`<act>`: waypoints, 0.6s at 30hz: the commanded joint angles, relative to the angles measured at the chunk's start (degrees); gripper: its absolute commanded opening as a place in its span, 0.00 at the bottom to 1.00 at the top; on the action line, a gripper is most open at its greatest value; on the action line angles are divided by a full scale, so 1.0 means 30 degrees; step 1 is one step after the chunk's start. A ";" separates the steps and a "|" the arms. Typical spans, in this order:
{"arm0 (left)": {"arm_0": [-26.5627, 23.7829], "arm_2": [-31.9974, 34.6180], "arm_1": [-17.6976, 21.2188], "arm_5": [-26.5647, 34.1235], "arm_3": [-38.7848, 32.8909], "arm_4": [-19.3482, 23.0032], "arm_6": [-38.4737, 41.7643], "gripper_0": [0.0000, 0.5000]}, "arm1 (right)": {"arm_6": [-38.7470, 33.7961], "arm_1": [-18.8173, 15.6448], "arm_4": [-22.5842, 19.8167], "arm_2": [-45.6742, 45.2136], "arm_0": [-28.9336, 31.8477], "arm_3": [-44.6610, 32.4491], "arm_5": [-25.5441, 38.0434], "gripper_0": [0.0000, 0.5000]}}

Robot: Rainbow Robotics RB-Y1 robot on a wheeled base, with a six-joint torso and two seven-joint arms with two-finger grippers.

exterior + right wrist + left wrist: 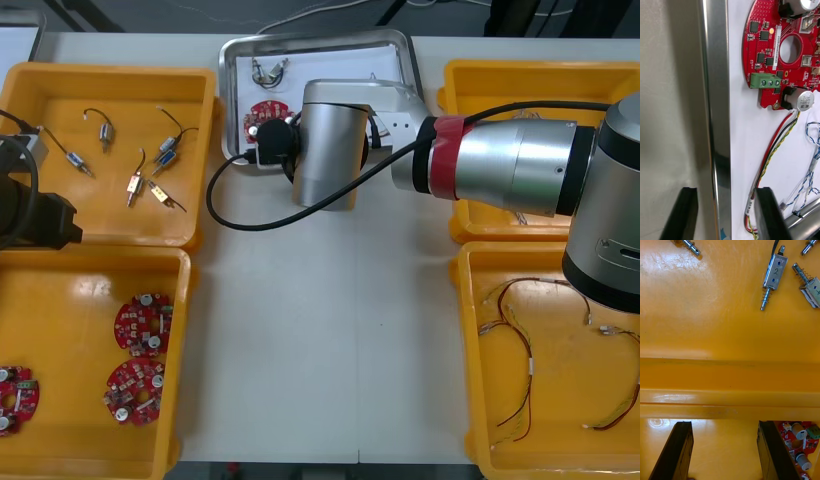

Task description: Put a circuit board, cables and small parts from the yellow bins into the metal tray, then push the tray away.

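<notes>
Metal tray: I saw it at the far middle of the table, with a shiny rim and a white floor.
Tray contents: one red circuit board lay on the white floor. A red and yellow cable led away from the board's edge, and a twisted blue and white cable lay just beside that. A small metal part sat toward the tray's far side.
Right gripper: it was at the tray's rim near the board, jaws apart and clamped on nothing. One finger stood outside over the table and the other inside over the white floor, with the rim between them. I could not tell whether either finger touched the rim.
Left gripper: it was well to the tray's left, jaws apart and holding nothing, above the wall shared by the two left bins.
Far left bin: alongside the tray on its left, it held several loose metal parts, spread apart.
Near left bin: left of the tray and nearer the robot, it held three spare boards that I could see.
Far right bin: alongside the tray on its right, it was mostly covered by the right arm, so I could not tell its contents.
Near right bin: right of the tray and nearer the robot, it held thin reddish cables in loose loops.
</notes>
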 commanded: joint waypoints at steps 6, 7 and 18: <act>0.0334 0.0372 -0.0130 -0.0196 -0.0225 -0.0184 -0.2617 1.00 | 0.1172 0.0312 -0.1043 -0.2175 -0.1170 -0.0982 0.2935 1.00; 0.0334 0.0372 -0.0130 -0.0196 -0.0225 -0.0184 -0.2617 1.00 | 0.1231 0.0312 -0.1043 -0.2292 -0.1140 -0.1099 0.3199 1.00; 0.0334 0.0372 -0.0130 -0.0196 -0.0225 -0.0184 -0.2617 1.00 | -0.0732 -0.0947 -0.1043 -0.4372 -0.0144 -0.5084 0.7974 1.00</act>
